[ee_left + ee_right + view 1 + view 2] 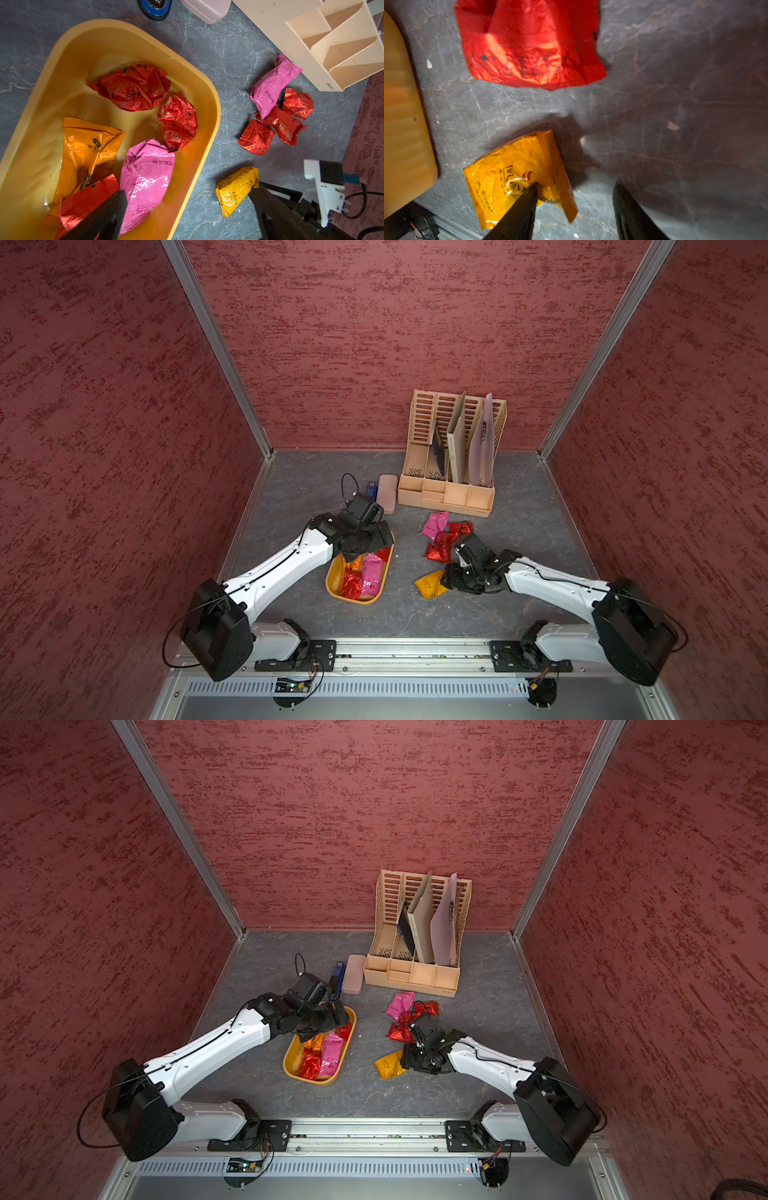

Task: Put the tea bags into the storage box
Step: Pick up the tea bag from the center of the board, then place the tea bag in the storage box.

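Note:
The mustard-yellow storage box [332, 588] [72, 62] holds several tea bags: red ones [133, 87], an orange one [87, 145] and a pink one [145, 178]. My left gripper [358, 551] [187, 192] hangs open over the box's far end, with nothing between its fingers. On the table to the right lie a pink tea bag [435, 526] and three red ones [438, 552]. Nearer the front is a yellow tea bag [430, 584] [512, 176]. My right gripper [446, 577] [574, 188] is open at it. One fingertip [529, 193] rests on the packet, whose edge lies between the jaws.
A tall tan slotted file organizer [451, 464] stands at the back right. A pale pink case [387, 493] and a blue object [372, 490] lie just behind the box. Red walls close in three sides, and a metal rail [415, 651] runs along the front.

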Tool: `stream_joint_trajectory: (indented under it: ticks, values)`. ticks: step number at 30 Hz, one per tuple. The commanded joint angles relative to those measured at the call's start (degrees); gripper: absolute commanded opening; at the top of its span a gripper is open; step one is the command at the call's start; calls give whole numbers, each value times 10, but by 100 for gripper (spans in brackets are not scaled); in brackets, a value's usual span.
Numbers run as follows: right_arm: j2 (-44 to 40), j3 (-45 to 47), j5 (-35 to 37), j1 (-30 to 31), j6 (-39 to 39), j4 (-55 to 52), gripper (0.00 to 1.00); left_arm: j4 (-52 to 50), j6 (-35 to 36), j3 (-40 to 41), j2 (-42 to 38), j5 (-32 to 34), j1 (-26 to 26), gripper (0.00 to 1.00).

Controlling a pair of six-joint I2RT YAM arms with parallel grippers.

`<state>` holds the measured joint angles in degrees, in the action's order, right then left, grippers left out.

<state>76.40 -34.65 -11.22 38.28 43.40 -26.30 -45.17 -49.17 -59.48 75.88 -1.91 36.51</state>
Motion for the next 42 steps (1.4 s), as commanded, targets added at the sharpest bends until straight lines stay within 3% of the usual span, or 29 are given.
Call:
stream_joint_trajectory:
  ticks: [1, 8, 12, 14, 21, 26, 34, 42]
  values:
    - [24, -3, -11, -3, -9, 21, 55, -8, 18, -12, 0, -4, -5, 100]
    - [42, -17, -3, -3, -25, 23, 34, 0, 14, 16, -17, -14, -21, 100]
    - [61, -28, -9, -3, -40, 15, 7, 2, 12, 23, -26, -17, -25, 100]
    - [54, -33, -3, -4, -47, 3, 0, 5, 10, 29, -31, -16, -26, 100]
    - [-51, -94, 26, -2, -76, -121, 0, 30, -20, 75, -76, -25, -54, 100]
    - [-73, -183, -21, 5, -94, -140, 0, 36, -48, 129, -149, -26, -90, 100]
    - [60, -332, -28, 54, -121, -98, 0, -19, -60, 197, -276, -36, -163, 100]
    - [234, -450, -50, 115, -131, -58, 0, -47, -49, 205, -301, -65, -212, 100]
